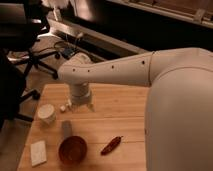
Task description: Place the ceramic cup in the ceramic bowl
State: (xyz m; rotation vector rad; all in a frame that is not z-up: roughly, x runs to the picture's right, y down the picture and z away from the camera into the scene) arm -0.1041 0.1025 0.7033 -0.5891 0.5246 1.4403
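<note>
The off-white ceramic cup (47,113) stands upright on the left part of the wooden table (125,112). The reddish-brown ceramic bowl (73,150) sits near the table's front edge, below and to the right of the cup, and is empty. My gripper (78,107) hangs from the white arm (115,75) and points down at the table, just right of the cup and behind the bowl. Its jaws stand apart and hold nothing. It is not touching the cup.
A red chili pepper (111,145) lies right of the bowl. A flat white block (38,152) lies at the front left corner. A small grey block (66,127) stands between cup and bowl. Office chairs (30,45) stand left of the table.
</note>
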